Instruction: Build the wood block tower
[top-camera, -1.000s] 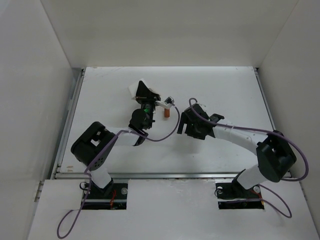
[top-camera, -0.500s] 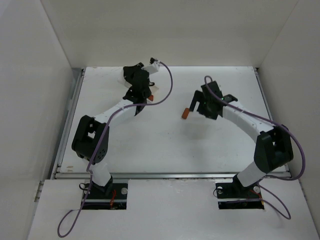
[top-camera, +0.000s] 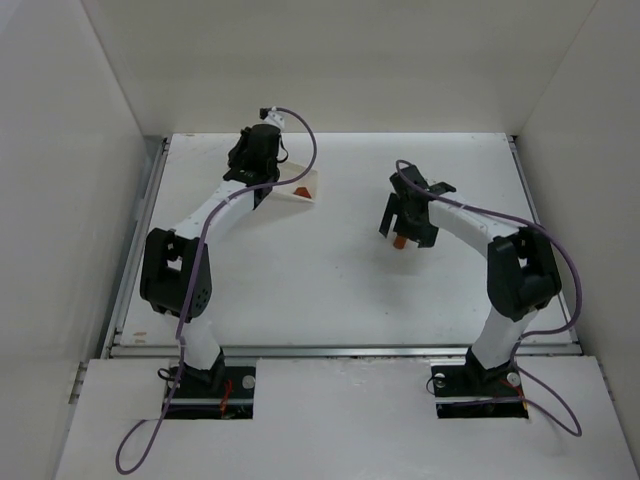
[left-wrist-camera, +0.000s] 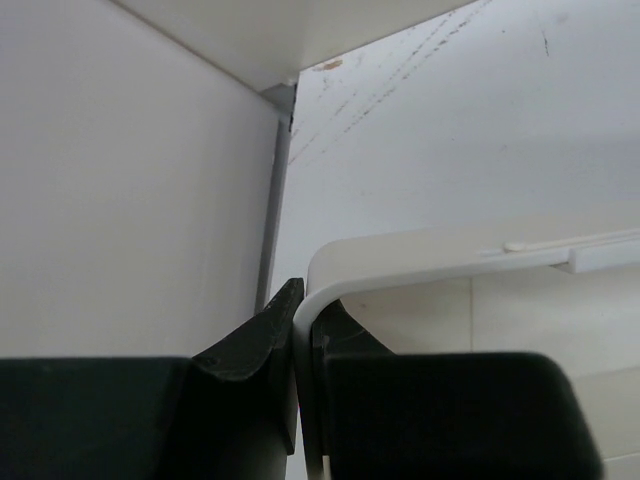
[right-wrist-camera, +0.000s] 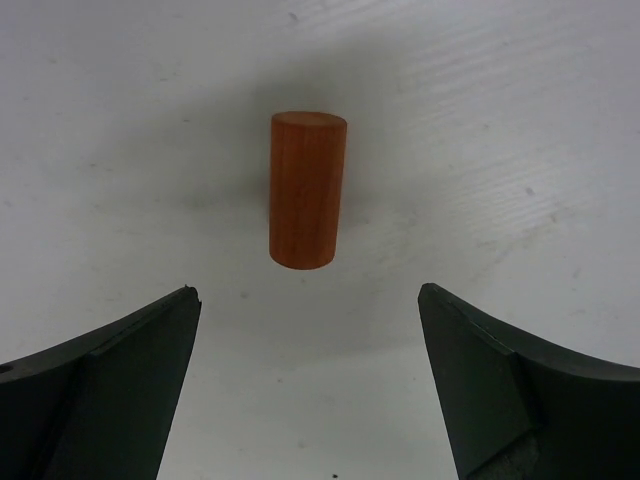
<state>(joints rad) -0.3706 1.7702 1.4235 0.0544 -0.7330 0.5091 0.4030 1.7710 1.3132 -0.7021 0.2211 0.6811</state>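
An orange-brown wooden cylinder block (right-wrist-camera: 306, 190) is rolling across the white table, just ahead of my open right gripper (right-wrist-camera: 308, 295) and clear of both fingers. From above the block (top-camera: 400, 241) peeks out under the right gripper (top-camera: 404, 230). My left gripper (left-wrist-camera: 303, 330) is shut on the rim of the long white tray (left-wrist-camera: 420, 262). It holds the tray at the back left (top-camera: 295, 187), where the left gripper (top-camera: 268, 183) is. A small orange piece (top-camera: 301, 192) shows in the tray. No stacked tower is in view.
White walls enclose the table on three sides. The left wall (left-wrist-camera: 130, 200) and the table's metal edge strip (left-wrist-camera: 275, 190) are close to the left gripper. Purple cables loop over both arms.
The right gripper is still open and has moved in toward the cylinder block, which is rolling across the table. The left arm has swung further to the back left with the tray.
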